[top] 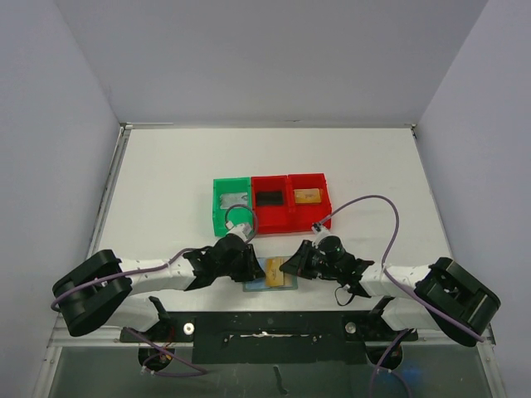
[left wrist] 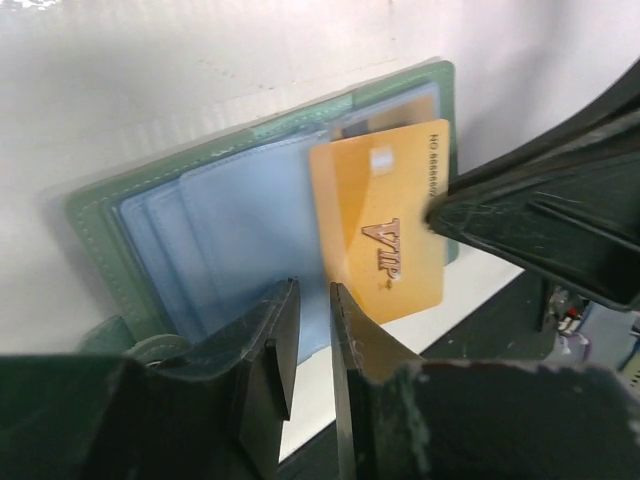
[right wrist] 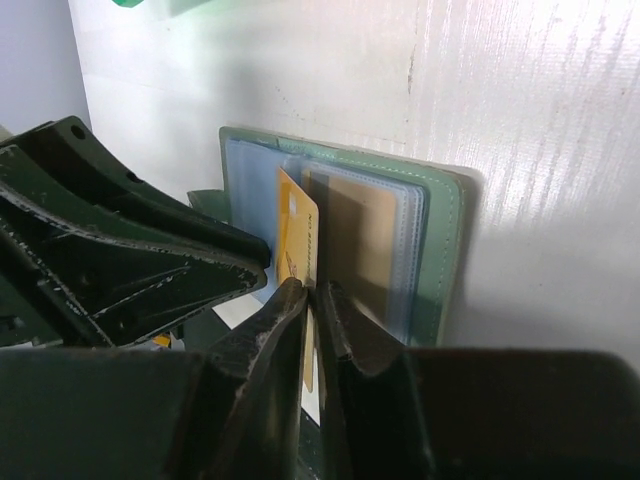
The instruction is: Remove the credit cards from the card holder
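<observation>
Walls of grey are enclosing a white table; the open card holder is lying at its near edge, right gripper pinching a gold card, left gripper nearly closed, grip unclear.

White matte worktop, green open plastic bin touching two red open plastic bins in a row, flat green-edged grey-blue card holder lying open near the front edge

A green bin and two red bins stand side by side on the white table.
</observation>
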Motion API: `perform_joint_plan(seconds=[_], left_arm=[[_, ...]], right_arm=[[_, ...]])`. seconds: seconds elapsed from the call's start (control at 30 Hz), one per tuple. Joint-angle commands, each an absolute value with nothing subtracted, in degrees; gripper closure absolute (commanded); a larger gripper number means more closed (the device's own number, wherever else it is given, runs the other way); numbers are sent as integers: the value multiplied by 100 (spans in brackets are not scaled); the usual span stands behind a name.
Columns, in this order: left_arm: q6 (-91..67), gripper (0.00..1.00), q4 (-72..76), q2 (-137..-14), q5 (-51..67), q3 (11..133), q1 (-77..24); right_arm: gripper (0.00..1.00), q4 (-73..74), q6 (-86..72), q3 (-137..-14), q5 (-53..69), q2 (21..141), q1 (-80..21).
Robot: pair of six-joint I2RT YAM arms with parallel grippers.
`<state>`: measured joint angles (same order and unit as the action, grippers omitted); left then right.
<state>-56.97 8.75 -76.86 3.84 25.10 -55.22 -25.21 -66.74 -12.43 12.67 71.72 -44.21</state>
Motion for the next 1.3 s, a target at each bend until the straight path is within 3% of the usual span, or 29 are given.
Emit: perform_joint_plan(seconds=[0.0, 0.2, 0.73, 1.0, 1.13, 1.27], left_arm=[[-5438, 82, 321, -7628, -189, 2773, -5572], [-5335, 87, 300, -8049, -291, 2870, -5659], [-5309, 90, 13, -8126, -684, 2825, -5827], [-5291, 90, -1, -8129, -672, 2865, -5827], [-5282, 91, 0, -8104, -666, 2878, -5827], [-5282, 91, -13, -8079, -670, 2898, -5827]], right_arm=[[87, -2987, -6700, -1149, 1269, 6996, -4376], [77, -3234, -6631, -1260, 1418, 7269, -4386], [82, -3817, -6697, -1459, 1582, 8049, -4636], [77, -3432, -6649, -1371, 1416, 7728, -4641], [84, -3423, -6606, -1325, 1488, 7621, -4635], [99, -3428, -6582, -1329, 1543, 7589, -4638]])
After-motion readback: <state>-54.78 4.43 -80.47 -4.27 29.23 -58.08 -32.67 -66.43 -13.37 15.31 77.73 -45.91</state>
